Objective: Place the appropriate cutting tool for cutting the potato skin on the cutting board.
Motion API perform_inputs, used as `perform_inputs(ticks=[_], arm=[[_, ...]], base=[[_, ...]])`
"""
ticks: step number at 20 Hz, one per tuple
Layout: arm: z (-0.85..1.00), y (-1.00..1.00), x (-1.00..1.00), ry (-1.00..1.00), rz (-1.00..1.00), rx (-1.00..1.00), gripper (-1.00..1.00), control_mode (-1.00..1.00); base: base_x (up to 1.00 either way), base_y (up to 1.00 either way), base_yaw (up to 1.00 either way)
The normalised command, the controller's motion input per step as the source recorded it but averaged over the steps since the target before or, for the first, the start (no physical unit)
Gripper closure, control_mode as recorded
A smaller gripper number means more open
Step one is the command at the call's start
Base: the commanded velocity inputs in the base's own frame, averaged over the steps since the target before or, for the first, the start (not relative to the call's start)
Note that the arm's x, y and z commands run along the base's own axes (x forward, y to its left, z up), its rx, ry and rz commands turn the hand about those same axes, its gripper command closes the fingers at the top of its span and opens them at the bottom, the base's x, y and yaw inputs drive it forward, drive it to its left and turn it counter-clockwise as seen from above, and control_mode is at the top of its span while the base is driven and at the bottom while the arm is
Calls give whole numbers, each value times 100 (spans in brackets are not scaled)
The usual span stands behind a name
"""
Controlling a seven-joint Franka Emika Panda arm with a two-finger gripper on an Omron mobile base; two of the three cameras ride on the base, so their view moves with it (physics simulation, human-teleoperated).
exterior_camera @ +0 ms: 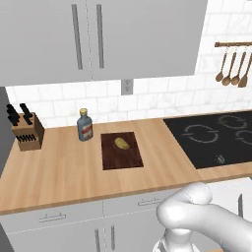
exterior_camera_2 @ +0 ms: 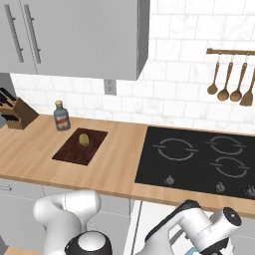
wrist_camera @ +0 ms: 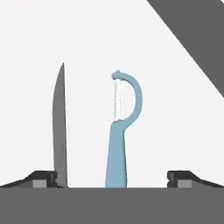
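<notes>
Light wooden worktop (exterior_camera: 59,172) in the left base view: cutting board (exterior_camera: 122,156) just off its back edge, potato (exterior_camera: 121,143) on the board's far half. Right base view: same layout, board left of the hob (exterior_camera_2: 199,157). Hand view: peeler (wrist_camera: 121,131) and a grey knife (wrist_camera: 59,127) lie side by side on a white surface between the wide-apart fingertips (wrist_camera: 180,178) of the gripper (wrist_camera: 113,180), holding nothing; best to centre on the blue handle, clear of the blade, before closing.
</notes>
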Motion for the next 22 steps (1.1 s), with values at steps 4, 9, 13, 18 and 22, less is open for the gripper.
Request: perform_inputs(ticks=[4,9,13,18,22], arm=[[-38,0,1,2,-6,-3,-100,-100],[-27,0,2,6,-3,-1,-100,-100],[-17,0,6,7,0,0,-100,-100],[-25,0,1,4,0,0,-100,-100],[-34,0,5,0,0,0,-100,-100]], base=[[0,0,0],[0,0,0],[0,0,0],[0,0,0],[0,0,0]])
